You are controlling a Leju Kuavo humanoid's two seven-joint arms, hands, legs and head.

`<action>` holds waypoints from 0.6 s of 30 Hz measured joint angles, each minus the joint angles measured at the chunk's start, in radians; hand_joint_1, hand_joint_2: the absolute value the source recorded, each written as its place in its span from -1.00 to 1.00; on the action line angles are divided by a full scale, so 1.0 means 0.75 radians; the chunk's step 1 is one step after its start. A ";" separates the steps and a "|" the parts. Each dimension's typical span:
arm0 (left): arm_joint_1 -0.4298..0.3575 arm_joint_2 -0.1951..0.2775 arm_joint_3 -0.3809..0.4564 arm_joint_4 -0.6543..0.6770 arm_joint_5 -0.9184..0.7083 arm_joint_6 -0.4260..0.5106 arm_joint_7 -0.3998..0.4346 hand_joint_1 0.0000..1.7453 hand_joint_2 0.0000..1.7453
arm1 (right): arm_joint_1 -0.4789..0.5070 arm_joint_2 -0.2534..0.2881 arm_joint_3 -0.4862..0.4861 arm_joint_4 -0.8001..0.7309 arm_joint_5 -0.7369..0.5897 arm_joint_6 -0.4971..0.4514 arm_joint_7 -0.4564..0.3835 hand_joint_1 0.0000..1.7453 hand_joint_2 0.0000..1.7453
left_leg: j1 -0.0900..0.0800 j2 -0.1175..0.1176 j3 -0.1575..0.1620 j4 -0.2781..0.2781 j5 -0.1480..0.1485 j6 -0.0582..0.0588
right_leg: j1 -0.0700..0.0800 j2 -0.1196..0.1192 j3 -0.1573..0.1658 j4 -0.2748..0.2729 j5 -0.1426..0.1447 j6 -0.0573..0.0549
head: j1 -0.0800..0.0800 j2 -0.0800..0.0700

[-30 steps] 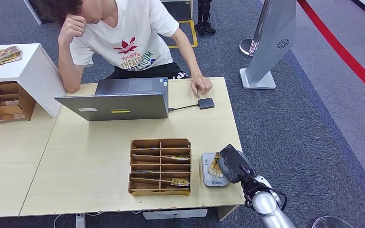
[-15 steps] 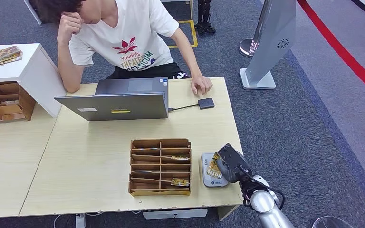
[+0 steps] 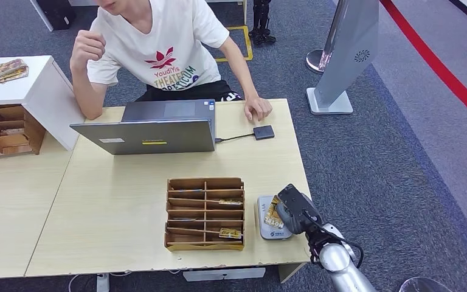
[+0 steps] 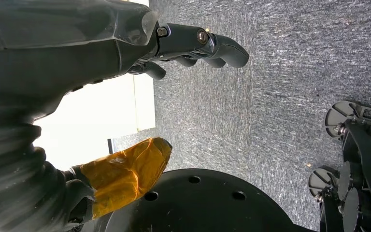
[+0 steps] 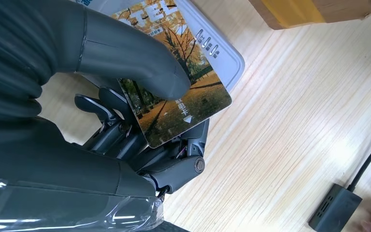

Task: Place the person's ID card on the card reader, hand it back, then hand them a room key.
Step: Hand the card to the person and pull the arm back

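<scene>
ID card [image 5: 181,92], printed with an autumn park scene, is pinched in the right robot hand [image 5: 140,111], thumb on its printed face and fingers beneath, and hangs just over the card reader [image 3: 266,228].

The pale worktop [image 3: 115,213] carries everything. At its far side a person [image 3: 158,48] sits behind an open laptop [image 3: 152,131], one hand resting near a small dark adapter [image 3: 264,132] on a cable. Nearer the robot, a wooden divided box [image 3: 205,213] holds a few cards in its slots, and the grey card reader lies just beside it, near the worktop's edge.

The card looks thin, light and stiff, with a glossy face that is probably slippery. A pinch across both faces near one short end suits it; I judge that a light squeeze is enough, and that once laid flat it would be hard to lift without sliding it over the reader's rim.

The left robot hand [image 4: 125,72] hangs over the carpet, fingers apart, holding nothing.
</scene>
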State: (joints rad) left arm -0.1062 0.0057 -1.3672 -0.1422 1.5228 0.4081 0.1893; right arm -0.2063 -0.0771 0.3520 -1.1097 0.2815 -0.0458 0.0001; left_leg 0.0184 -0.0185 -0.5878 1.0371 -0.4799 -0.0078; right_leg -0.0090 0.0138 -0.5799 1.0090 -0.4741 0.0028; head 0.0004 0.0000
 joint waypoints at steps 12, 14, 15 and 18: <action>0.000 0.000 0.000 0.000 0.000 -0.002 0.000 -1.00 1.00 | -0.007 0.000 0.000 0.014 0.012 -0.006 0.004 1.00 1.00 | 0.000 0.000 0.000 0.000 0.000 0.000 | 0.000 0.000 0.000 0.000 0.000 0.000 | 0.000 0.000; 0.000 0.000 0.000 0.000 0.000 -0.002 0.000 -1.00 1.00 | -0.008 0.000 0.000 0.014 0.016 -0.009 0.006 1.00 1.00 | 0.000 0.000 0.000 0.000 0.000 0.000 | 0.000 0.000 0.000 0.000 0.000 0.000 | 0.000 0.000; 0.000 0.000 0.000 0.000 0.000 -0.002 0.000 -1.00 1.00 | -0.008 0.000 0.000 0.014 0.017 -0.011 0.007 1.00 1.00 | 0.000 0.000 0.000 0.000 0.000 0.000 | 0.000 0.000 0.000 0.000 0.000 0.000 | 0.000 0.000; 0.000 0.000 0.000 0.000 0.000 -0.002 0.000 -1.00 1.00 | -0.008 0.000 0.000 0.014 0.024 -0.016 0.010 1.00 1.00 | 0.000 0.000 0.000 0.000 0.000 0.000 | 0.000 0.000 0.000 0.000 0.000 0.000 | 0.000 0.000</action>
State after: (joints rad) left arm -0.1062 0.0057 -1.3672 -0.1420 1.5228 0.4067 0.1892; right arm -0.2126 -0.0771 0.3521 -1.0993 0.2993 -0.0576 0.0073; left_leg 0.0184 -0.0185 -0.5878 1.0371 -0.4799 -0.0078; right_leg -0.0090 0.0138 -0.5799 1.0090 -0.4741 0.0028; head 0.0004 0.0000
